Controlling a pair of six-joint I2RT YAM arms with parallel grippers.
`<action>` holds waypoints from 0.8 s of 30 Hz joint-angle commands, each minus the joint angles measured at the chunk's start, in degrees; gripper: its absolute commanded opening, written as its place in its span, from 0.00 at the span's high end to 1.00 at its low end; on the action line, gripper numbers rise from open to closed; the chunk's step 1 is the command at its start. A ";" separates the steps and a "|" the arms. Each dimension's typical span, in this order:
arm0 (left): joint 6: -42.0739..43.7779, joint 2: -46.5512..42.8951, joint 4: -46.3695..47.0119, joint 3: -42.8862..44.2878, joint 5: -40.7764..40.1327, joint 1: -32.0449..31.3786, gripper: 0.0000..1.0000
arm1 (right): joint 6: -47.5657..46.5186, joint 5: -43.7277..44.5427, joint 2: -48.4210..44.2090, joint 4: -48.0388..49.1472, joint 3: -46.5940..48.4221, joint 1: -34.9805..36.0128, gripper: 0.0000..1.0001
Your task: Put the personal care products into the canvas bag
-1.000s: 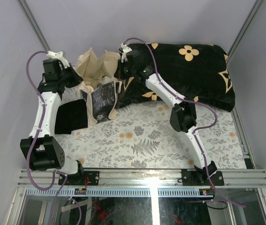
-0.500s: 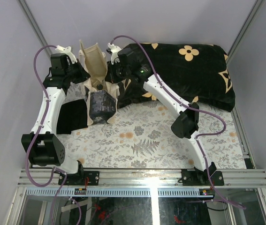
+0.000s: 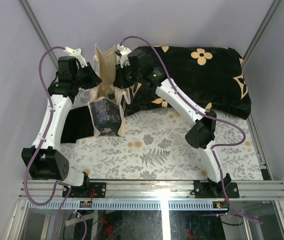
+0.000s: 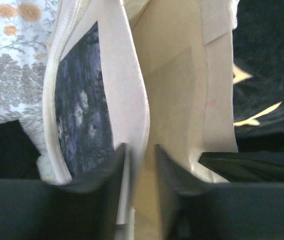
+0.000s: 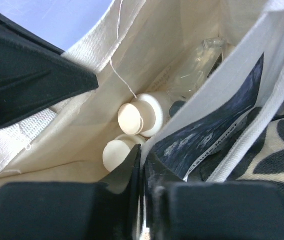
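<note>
The cream canvas bag [image 3: 106, 112] stands upright at the back left, its dark printed panel facing front. My left gripper [image 3: 95, 80] is just opening at the bag's left rim, with fabric between its fingers [image 4: 139, 150]. My right gripper [image 3: 117, 80] is just opening at the right rim [image 5: 142, 155]. The right wrist view looks down into the bag. Two round beige bottles with wide caps [image 5: 144, 114] [image 5: 117, 152] lie at the bottom. A pale flat-sided bottle [image 5: 194, 70] with a dark cap [image 5: 177, 106] lies beside them. The tan squarish bottle is hidden.
A black cushion with a tan flower pattern [image 3: 202, 80] fills the back right, touching the bag. A flat black cloth [image 3: 76, 124] lies left of the bag. A floral tablecloth [image 3: 157, 145] covers the table. Grey walls stand close behind and on both sides.
Both grippers have moved closer together with the bag's rim held. The bag's wide-open mouth has narrowed and the bag now hangs taller and more upright.
</note>
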 commanded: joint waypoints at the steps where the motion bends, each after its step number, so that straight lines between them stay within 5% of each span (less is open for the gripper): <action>1: -0.15 -5.30 4.45 -3.66 -1.94 -0.60 0.60 | -2.12 -1.14 -9.49 7.46 0.46 1.30 0.59; 3: 0.60 -5.96 3.54 -3.65 -3.07 -0.62 0.52 | -2.98 -0.83 -10.01 7.13 -0.51 1.36 0.49; 6: 1.50 -6.51 2.35 -3.02 -4.81 -0.63 0.29 | -3.70 -0.55 -10.41 6.52 -1.37 1.34 0.33; 8: 1.84 -6.80 1.52 -2.35 -6.35 -0.63 0.03 | -4.04 -0.03 -10.55 5.92 -1.40 1.36 0.18; 9: 2.07 -7.03 1.02 -1.94 -7.39 -0.60 0.00 | -4.28 0.32 -10.79 5.66 -1.52 1.36 0.09; 11: 2.62 -7.37 -0.15 -1.00 -9.89 -0.59 0.00 | -5.04 1.70 -11.52 5.20 -2.21 1.32 0.00; 19: 4.40 -8.71 -6.01 6.15 -23.40 -0.57 0.00 | -5.82 15.95 -17.14 2.45 -9.46 0.40 0.01; 24: 6.92 -7.24 -10.52 13.87 -27.71 -0.59 0.00 | -3.43 20.75 -15.89 -6.30 -6.03 -5.48 0.00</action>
